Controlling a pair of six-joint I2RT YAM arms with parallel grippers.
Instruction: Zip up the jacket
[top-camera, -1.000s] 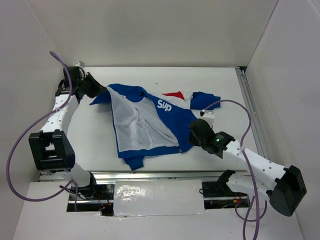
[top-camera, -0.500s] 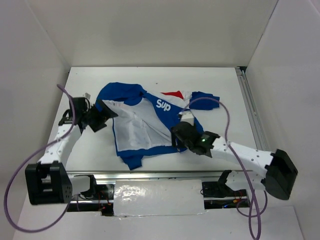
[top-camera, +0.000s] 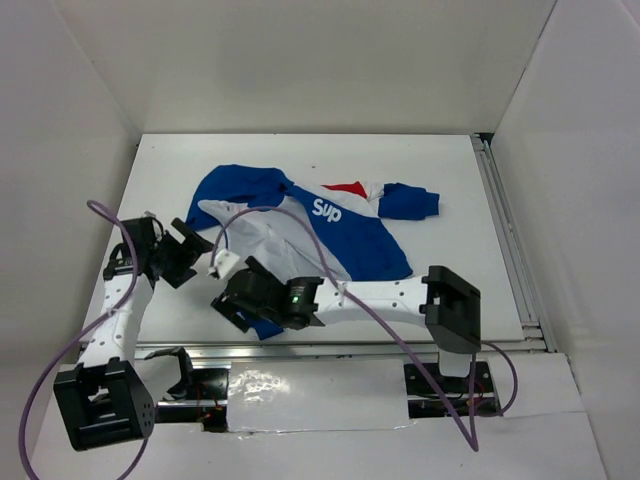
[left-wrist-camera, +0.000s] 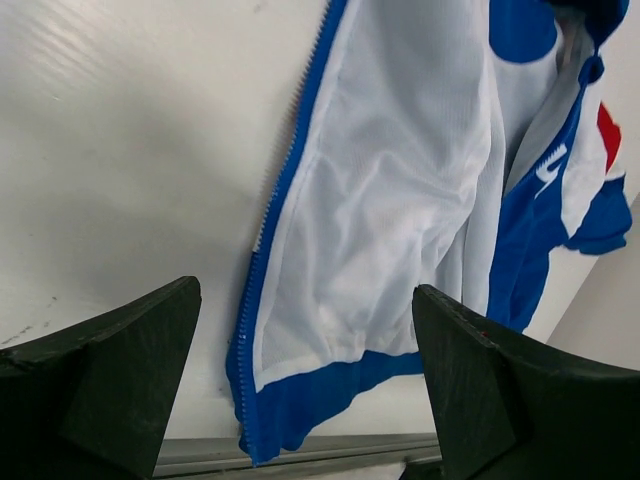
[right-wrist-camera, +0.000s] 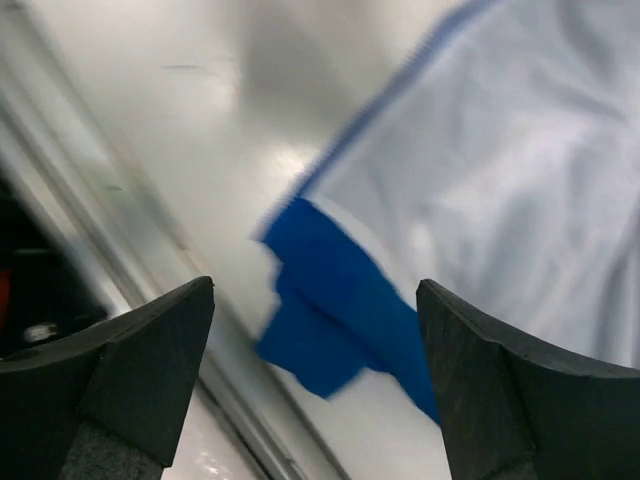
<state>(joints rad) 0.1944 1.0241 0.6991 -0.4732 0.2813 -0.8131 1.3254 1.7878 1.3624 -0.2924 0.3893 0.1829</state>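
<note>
Left gripper (top-camera: 198, 256) is held with its fingers wide apart and nothing between them, aimed along the zipper edge (left-wrist-camera: 285, 180) of the thrown-open flap, apparently so that this edge can be taken. Just to its right, the right gripper (top-camera: 228, 303) is likewise spread and empty over the blue hem corner (right-wrist-camera: 320, 300) near the front of the table (top-camera: 450, 180), probably to secure the bottom. The jacket (top-camera: 350, 240) is laid unzipped mid-table, white lining turned up.
</note>
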